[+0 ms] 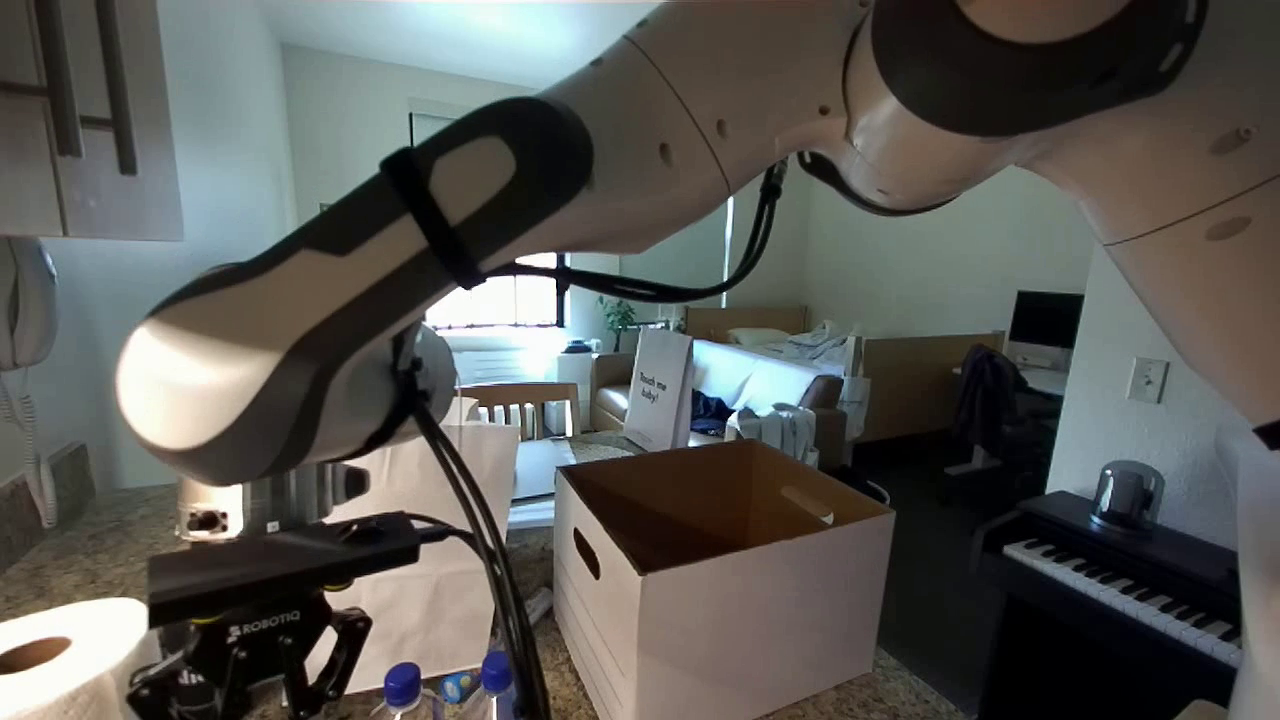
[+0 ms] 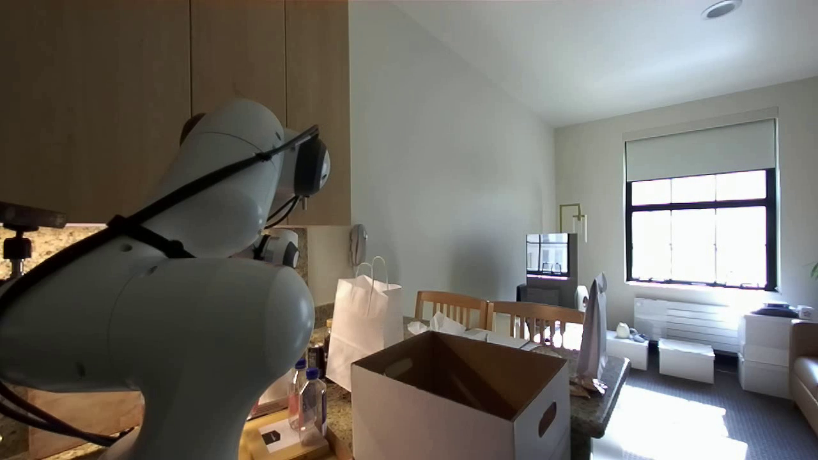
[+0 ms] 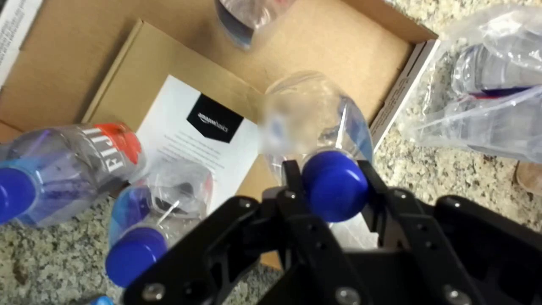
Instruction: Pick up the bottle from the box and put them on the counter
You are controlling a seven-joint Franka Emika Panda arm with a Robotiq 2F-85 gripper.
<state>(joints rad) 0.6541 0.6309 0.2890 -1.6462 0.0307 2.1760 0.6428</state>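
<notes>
Gripper (image 3: 330, 178) is nearest the wrist camera, clamped on a blue cap (image 3: 335, 188), one finger each side. Cap tops a clear bottle (image 3: 338, 123); its body runs past the fingertips, seen over the cardboard tray (image 3: 334, 55). Can't tell whether its base touches anything. Arm (image 1: 690, 120), in an exterior view: reaches across from upper right, gripper pointing down, fingertips cut off by the lower edge. Wrist view, left of the gripper: near bottle (image 3: 178, 199), then Fiji bottle (image 3: 84, 165) farther out. Clear container (image 3: 254, 15) ahead, cropped at the top. Package (image 3: 211, 118) just ahead-left of the fingers, overlapping the tray. Clear plastic (image 3: 499, 76) to the right, on speckled counter (image 3: 410, 171). In an exterior view: paper roll (image 1: 95, 650) just left of the gripper, paper bag (image 1: 420, 600) right and behind, white box (image 1: 760, 620) well right.
</notes>
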